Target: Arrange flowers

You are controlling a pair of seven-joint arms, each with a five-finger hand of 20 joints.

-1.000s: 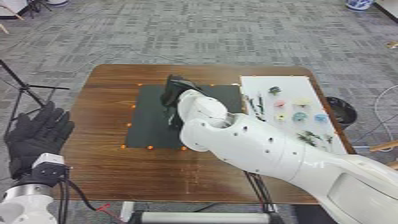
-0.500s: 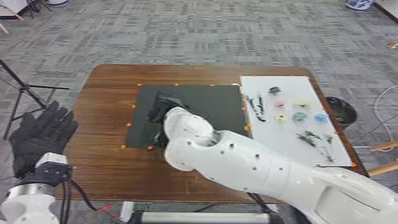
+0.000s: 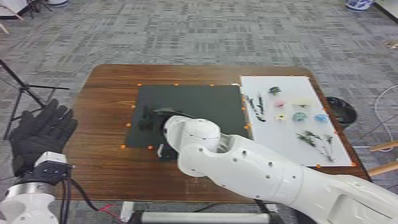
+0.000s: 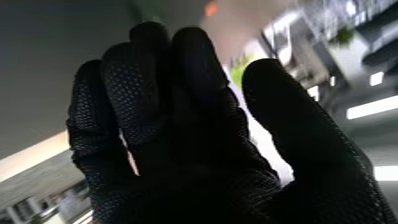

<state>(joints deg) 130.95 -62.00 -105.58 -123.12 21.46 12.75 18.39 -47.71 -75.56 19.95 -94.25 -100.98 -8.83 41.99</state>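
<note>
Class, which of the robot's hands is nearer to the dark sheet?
Right. The right hand is over the near left part of the dark sheet; the left hand is off to its left, by the table's left edge.

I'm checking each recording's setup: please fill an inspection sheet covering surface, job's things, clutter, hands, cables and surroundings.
Surface: brown table, with a black sheet and a white sheet.
Job's things: pink flower, small yellow flower, blue flower and leafy sprigs on the white sheet.
Clutter: nothing seen.
Hands: left hand open beyond the table's left edge; right hand open over the black sheet.
Cables: black cable by the left arm.
Surroundings: grey carpet; black bin beside the table's right edge.
</note>
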